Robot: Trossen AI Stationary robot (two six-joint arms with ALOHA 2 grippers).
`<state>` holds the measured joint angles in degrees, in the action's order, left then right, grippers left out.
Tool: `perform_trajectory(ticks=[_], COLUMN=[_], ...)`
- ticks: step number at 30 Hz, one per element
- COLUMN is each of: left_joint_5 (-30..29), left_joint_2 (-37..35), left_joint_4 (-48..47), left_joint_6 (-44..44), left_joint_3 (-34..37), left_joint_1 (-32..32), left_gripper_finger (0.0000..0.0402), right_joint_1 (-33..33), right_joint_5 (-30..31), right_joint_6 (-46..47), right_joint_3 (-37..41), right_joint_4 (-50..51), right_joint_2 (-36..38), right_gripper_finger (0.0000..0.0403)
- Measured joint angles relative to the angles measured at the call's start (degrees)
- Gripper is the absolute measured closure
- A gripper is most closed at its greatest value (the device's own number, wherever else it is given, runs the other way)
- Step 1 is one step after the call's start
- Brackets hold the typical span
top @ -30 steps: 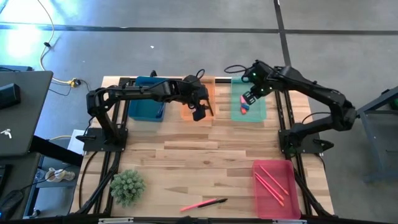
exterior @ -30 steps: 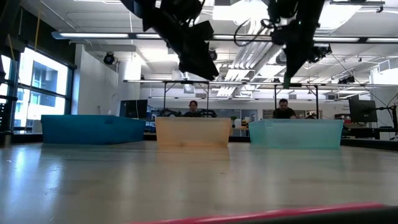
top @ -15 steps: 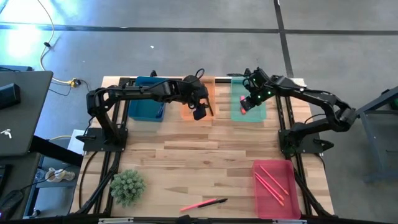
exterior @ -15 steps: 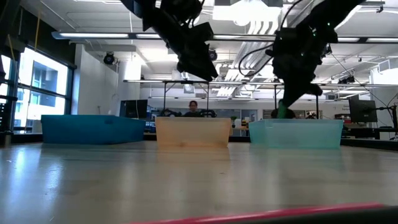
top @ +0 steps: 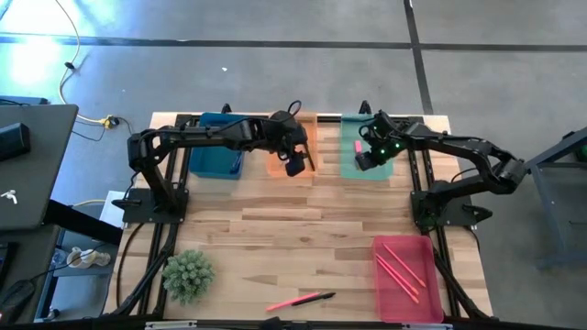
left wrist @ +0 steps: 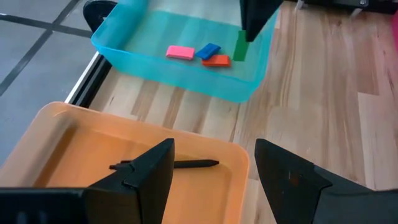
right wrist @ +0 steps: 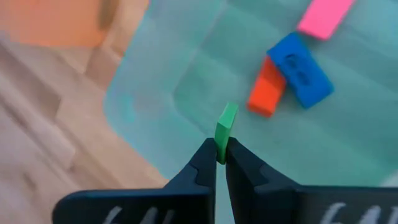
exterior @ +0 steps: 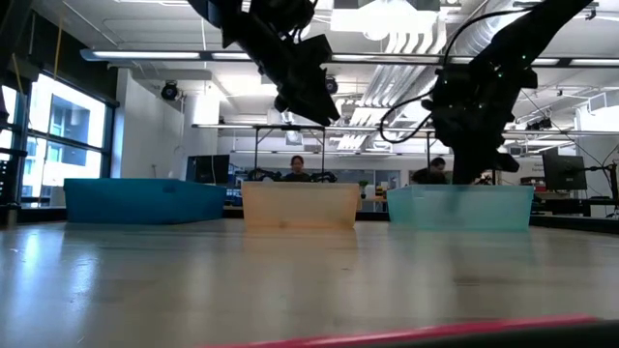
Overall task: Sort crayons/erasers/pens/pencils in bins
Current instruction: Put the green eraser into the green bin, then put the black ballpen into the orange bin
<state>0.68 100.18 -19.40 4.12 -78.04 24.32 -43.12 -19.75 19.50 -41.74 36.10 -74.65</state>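
Right gripper [right wrist: 220, 163] pinched shut on a thin green rectangular eraser [right wrist: 225, 132], held inside the translucent green plastic bin [left wrist: 186, 70]

Count: four trays, blue [top: 214, 158], orange [top: 278, 166], green, red-pink [top: 404, 295]; four erasers, one green in the grip, one pink [left wrist: 180, 52], one blue [left wrist: 208, 50] and one red-orange [left wrist: 216, 60] lying together on the green bin's floor. Left gripper [left wrist: 211, 171] hovers over the orange tray, jaws wide, holding nothing

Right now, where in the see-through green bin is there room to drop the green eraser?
The translucent green plastic bin is bare under the right tool, which pinches the small green eraser block, toward the corner nearest the orange tray. It is crowded farther in, where the red-orange eraser, blue eraser and pink eraser cluster.
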Motion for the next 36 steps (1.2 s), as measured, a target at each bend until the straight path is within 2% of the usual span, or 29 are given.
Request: perform_trajectory(ticks=[4,10,15,22,26,31,36], left_joint_5=[0.0,-0.1,-3.7,-6.7,-6.7,-7.2,-8.1], left_joint_2=[0.0,-0.2,-2.2,-7.8,-12.2,-17.0,-19.9], left_joint_4=[0.0,-0.9,-4.3,-10.6,-12.2,-14.0,-17.0], left_joint_6=[-1.0,-1.0,-0.3,1.1,0.6,0.6,0.6], left_joint_3=[0.0,0.0,0.0,0.0,0.0,-0.1,-0.1], left_joint_1=[0.0,0.0,0.0,0.0,0.0,0.0,0.1], left_gripper_finger=[0.0188,0.0188,0.0188,0.0188,0.0188,0.0188,0.0188], right_joint_1=[0.0,0.0,0.0,1.1,3.8,9.9,18.5], right_joint_5=[2.8,2.7,2.5,3.5,7.2,11.5,18.5], right_joint_6=[1.0,0.4,0.5,1.1,2.1,2.5,2.9], right_joint_3=[-0.2,-0.3,-0.3,-2.6,-6.2,-10.8,-14.5], right_joint_4=[-0.4,-0.5,-0.2,0.5,0.4,0.1,0.2], right_joint_2=[0.0,0.0,0.4,4.6,7.3,8.4,8.2], right_gripper_finger=[0.0382,0.0317,0.028,0.0274,0.0274,0.0274,0.0275])
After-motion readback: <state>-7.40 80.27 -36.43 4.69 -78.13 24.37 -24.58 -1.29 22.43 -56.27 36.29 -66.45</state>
